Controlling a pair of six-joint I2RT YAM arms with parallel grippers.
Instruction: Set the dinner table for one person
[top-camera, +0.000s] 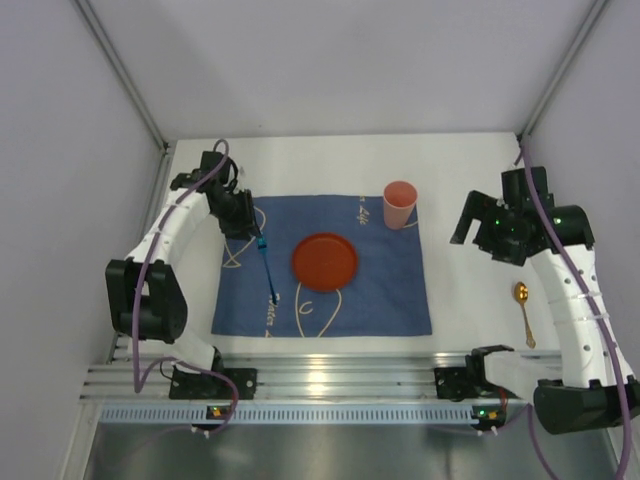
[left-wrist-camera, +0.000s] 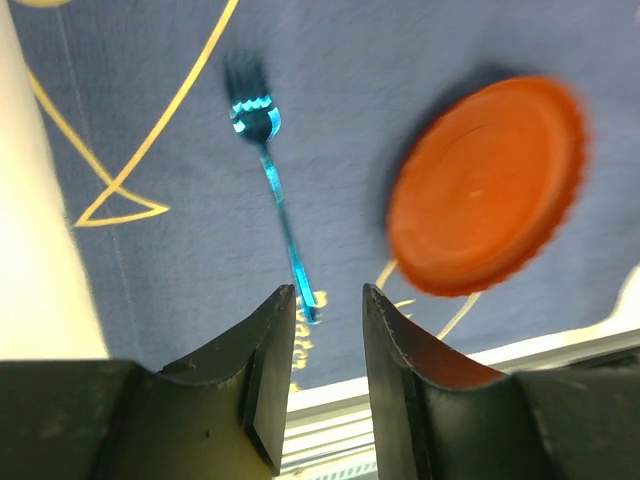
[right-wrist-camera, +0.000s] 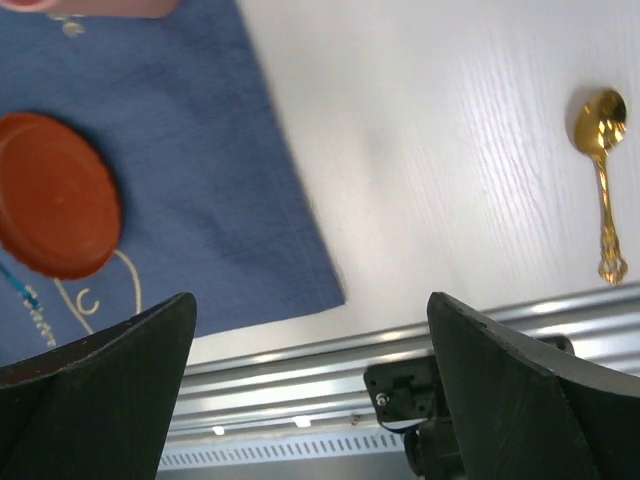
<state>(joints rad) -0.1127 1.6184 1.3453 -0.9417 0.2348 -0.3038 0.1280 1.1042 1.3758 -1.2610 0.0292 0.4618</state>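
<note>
spoon (right-wrist-camera: 603, 195) lies right of the wide-open right pincer (right-wrist-camera: 310, 305)
handle toward the rail (right-wrist-camera: 300, 372); left pincer (left-wrist-camera: 328, 300), slightly parted and empty, is far off by the fork (left-wrist-camera: 280, 200)

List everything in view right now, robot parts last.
dinner table: one, white, under everything
aluminium rail: one, silver, along the table's near edge
cloth: one, blue with pale line drawings, table centre
plate: one, orange-red, middle of the cloth
cup: one, pink, cloth's far right corner
fork: one, blue, on the cloth left of the plate
spoon: one, gold, on bare table right of the cloth
left gripper: one, black, narrowly open, by the fork
right gripper: one, black, wide open, over bare table right of the cloth
</note>
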